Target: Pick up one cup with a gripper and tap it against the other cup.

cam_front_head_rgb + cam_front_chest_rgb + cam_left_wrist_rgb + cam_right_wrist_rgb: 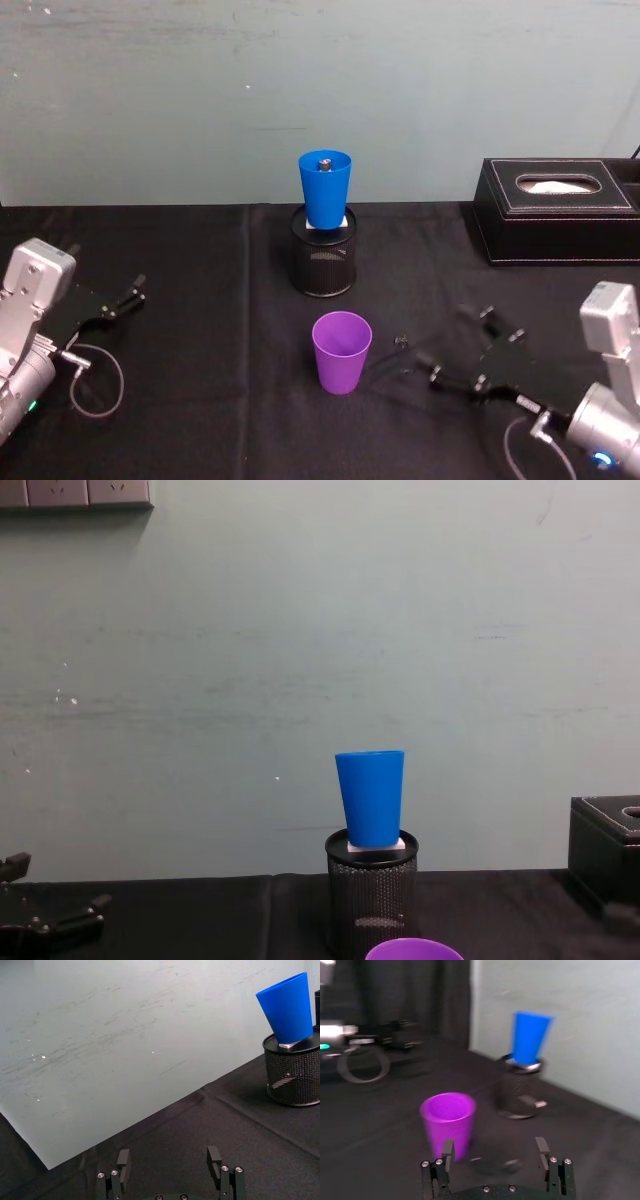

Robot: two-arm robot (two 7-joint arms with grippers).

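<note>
Even, soft light (faint shadows).

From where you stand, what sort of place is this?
Probably a robot test bench, not a home: a table draped in black cloth, a bare pale wall, and a purple cup and a blue cup flanked by the robot's left hand and right hand.

Head looks down, chest level; wrist cameras behind left gripper [168,1154] and right gripper [495,1144] share blue cup [289,1007] ahead.

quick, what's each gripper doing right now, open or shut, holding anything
left gripper: jaws open, holding nothing.
right gripper: jaws open, holding nothing; purple cup just ahead of it, untouched.
</note>
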